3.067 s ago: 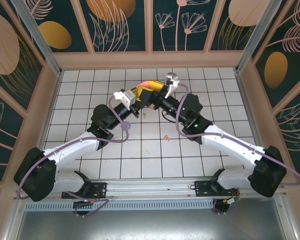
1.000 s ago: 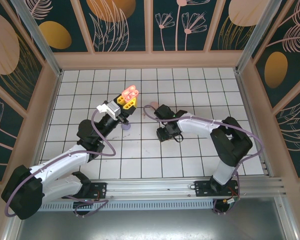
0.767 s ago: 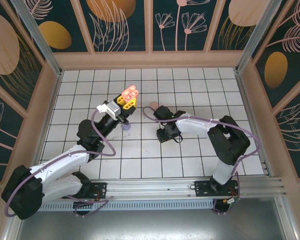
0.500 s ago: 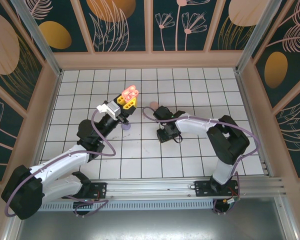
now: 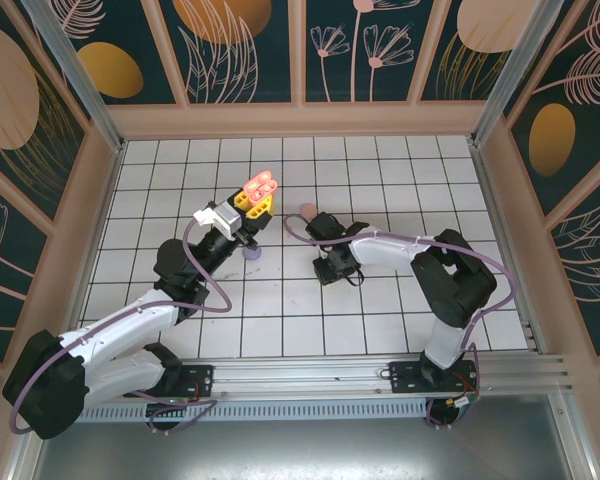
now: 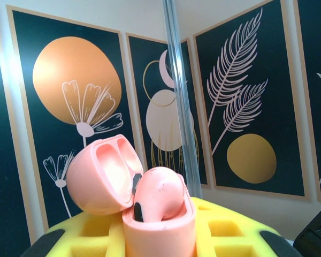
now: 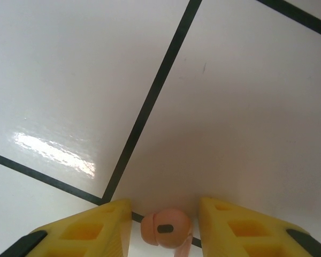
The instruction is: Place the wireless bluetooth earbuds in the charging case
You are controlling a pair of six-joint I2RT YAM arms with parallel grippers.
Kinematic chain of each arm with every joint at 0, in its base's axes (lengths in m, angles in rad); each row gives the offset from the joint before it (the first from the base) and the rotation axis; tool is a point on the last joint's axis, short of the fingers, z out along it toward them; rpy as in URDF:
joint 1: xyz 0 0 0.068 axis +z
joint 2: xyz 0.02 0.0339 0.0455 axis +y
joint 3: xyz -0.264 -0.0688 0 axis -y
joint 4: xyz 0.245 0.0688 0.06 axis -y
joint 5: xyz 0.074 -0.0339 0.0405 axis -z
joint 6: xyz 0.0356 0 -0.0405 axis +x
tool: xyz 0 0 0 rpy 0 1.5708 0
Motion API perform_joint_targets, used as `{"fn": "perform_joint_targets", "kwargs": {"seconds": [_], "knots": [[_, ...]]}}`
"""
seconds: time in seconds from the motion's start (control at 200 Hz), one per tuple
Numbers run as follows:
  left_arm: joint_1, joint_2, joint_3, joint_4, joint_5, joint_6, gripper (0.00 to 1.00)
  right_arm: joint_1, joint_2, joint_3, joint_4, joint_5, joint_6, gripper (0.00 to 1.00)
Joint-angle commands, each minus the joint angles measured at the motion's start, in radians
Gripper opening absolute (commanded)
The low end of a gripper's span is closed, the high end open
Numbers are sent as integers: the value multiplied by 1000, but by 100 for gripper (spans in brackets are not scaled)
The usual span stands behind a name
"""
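My left gripper (image 5: 257,198) is shut on an open pale pink charging case (image 6: 159,227), held up over the tiles with its lid (image 6: 100,176) tipped back to the left. One pink earbud (image 6: 161,194) sits in the case. The yellow fingers (image 6: 91,235) clamp the case's base. My right gripper (image 7: 165,208) points straight down at the tiled floor, open. Another pink earbud (image 7: 166,228) lies on a black grout line between its yellow fingers (image 7: 241,227), with a small gap on each side. In the top view the right gripper (image 5: 330,270) is low at mid-table.
A lilac rounded case (image 5: 250,254) lies on the tiles just below the left gripper. A small pale pink object (image 5: 307,210) rests behind the right wrist. Wooden walls ring the white tiled floor (image 5: 400,180).
Three seconds ago both grippers met at the case. The right arm has since folded down to the tiles, and over the last second its elbow has edged left. The left arm holds still.
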Motion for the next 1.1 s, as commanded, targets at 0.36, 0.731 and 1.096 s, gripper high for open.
{"fn": "perform_joint_targets", "kwargs": {"seconds": [0.36,0.731,1.096], "knots": [[-6,18,23,18,11,-3,0,-15,-7,4,9,19,-8,29],[-7,20,26,20,13,-15,0,-15,-78,29,-6,22,2,26],[-7,13,29,27,13,-8,0,-15,-248,119,-49,29,23,25]]}}
